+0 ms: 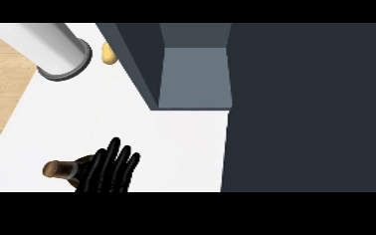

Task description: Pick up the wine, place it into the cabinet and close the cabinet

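Wine (pixel 58 169) stands on the counter (pixel 169 139) — left hand (pixel 110 172) over it, fingers straight.

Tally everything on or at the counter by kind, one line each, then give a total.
Wine bottle: 1
Black hand, over the bottle: 1
Grey cabinet, open: 1
Grey-white cylinder: 1
Small yellow item, partly hidden behind the cabinet: 1
Total: 5

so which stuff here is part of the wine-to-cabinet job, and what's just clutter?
Job:
- wine bottle, cork end showing, at lower left
- hand over the bottle
- cabinet, interior open

Lying about:
- grey cylinder, top left
- small yellow item beside the cabinet
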